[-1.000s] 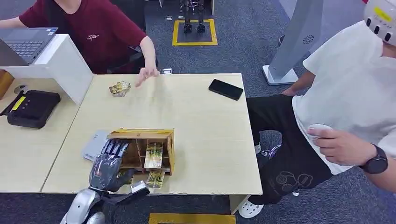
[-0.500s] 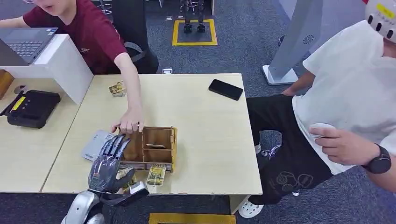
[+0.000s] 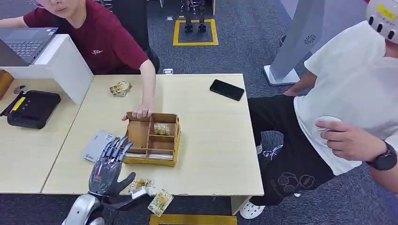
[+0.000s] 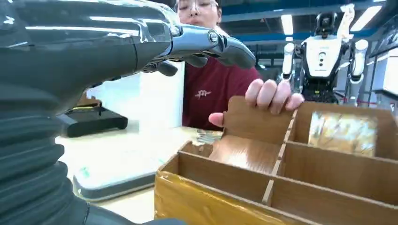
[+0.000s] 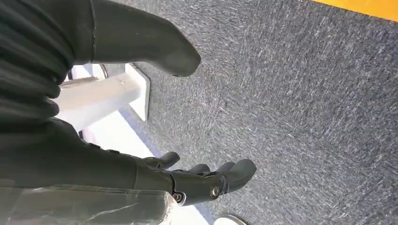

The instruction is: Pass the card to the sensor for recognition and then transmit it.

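My left hand (image 3: 109,169) hovers open, fingers spread, at the table's near edge, just left of a wooden compartment box (image 3: 152,139). In the left wrist view its fingers (image 4: 211,44) stretch out above the box (image 4: 263,187), holding nothing. One gold card (image 3: 162,129) lies in a far compartment, also seen as the card (image 4: 342,132). Loose gold cards (image 3: 141,185) lie at the front edge, and another card (image 3: 159,202) hangs past it. A flat grey sensor pad (image 3: 95,146) sits left of the box. My right hand (image 5: 206,180) hangs empty over the carpet.
A person in red holds the box's far corner with one hand (image 3: 138,112). Another card stack (image 3: 119,88), a black phone (image 3: 226,89), a black device (image 3: 32,108) and a laptop (image 3: 26,42) lie farther off. A person in white (image 3: 356,93) sits right of the table.
The person reached in and turned the box from its side to lie flat, open side up, slightly farther back. Cards now lie scattered at the front edge. My left hand barely moved.
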